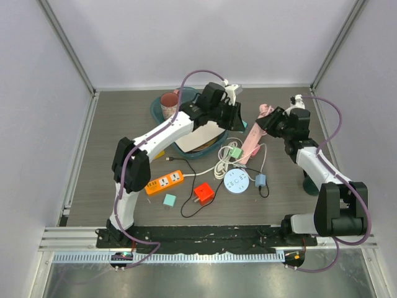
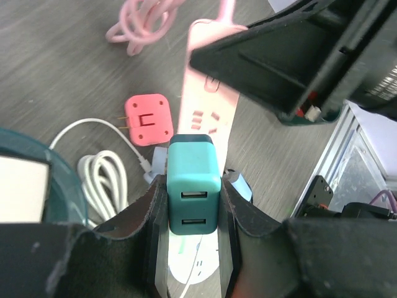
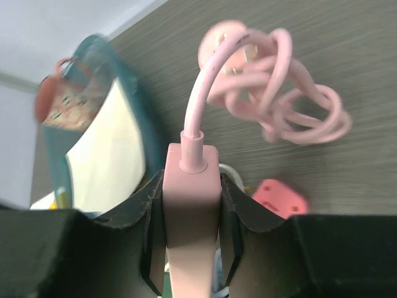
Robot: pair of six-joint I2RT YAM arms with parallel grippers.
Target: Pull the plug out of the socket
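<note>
A teal two-port USB plug (image 2: pixel 193 186) sits between the fingers of my left gripper (image 2: pixel 193 208), which is shut on it. The plug is held in the air, clear of a pink power strip (image 2: pixel 208 99); its prongs are hidden. In the top view the plug (image 1: pixel 234 151) is beside the strip (image 1: pixel 251 141), with my left gripper (image 1: pixel 240 127) on it. My right gripper (image 3: pixel 191 214) is shut on the strip's cable end (image 3: pixel 191 186), and in the top view this gripper (image 1: pixel 268 124) is at the strip's far end. The strip's pink cable (image 3: pixel 273 93) lies coiled beyond.
A pink adapter (image 2: pixel 147 119) lies right of the strip, and a white cable (image 2: pixel 105 174) mostly left of it. A teal basin (image 1: pixel 155 113) holds a mug (image 1: pixel 169 102). Nearer are an orange power strip (image 1: pixel 165 182), a red cube plug (image 1: pixel 203 193), a round white socket (image 1: pixel 236 181) and a light blue plug (image 1: pixel 260 181).
</note>
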